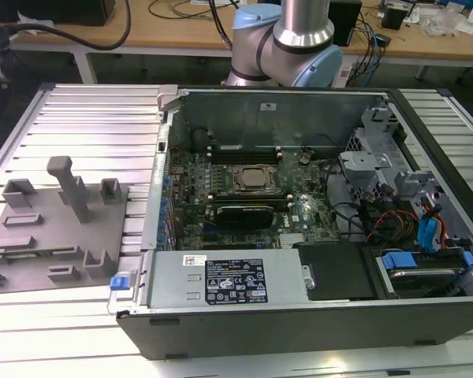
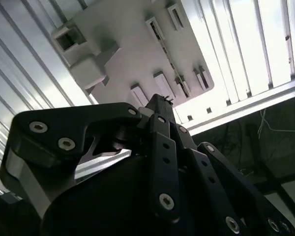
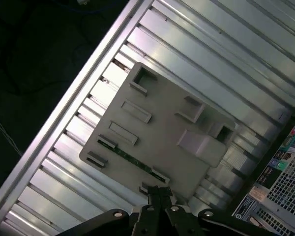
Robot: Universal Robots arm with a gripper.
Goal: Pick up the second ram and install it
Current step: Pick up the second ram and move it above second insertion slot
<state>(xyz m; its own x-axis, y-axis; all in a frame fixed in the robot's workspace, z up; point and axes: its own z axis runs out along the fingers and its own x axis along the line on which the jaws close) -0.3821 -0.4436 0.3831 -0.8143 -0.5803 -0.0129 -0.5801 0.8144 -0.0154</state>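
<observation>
In the first wrist view the second ram (image 3: 132, 159) is a thin green stick lying on edge along one side of the grey holder plate (image 3: 162, 123), held between two small clips. My gripper (image 3: 160, 193) hangs well above that side of the plate, its black fingers drawn together with nothing between them. The second wrist view has the same shut fingertips (image 2: 160, 100) over the plate (image 2: 123, 34). In the exterior view the holder plate (image 1: 55, 236) lies at the exterior view's left, outside the open computer case (image 1: 299, 299).
A tall grey post (image 1: 71, 189) and several holder blocks rise from the plate. The case's motherboard (image 1: 244, 197) has long black slots near the CPU socket. The arm's base (image 1: 288, 39) stands behind the case. A ribbed aluminium table (image 1: 94, 118) carries everything.
</observation>
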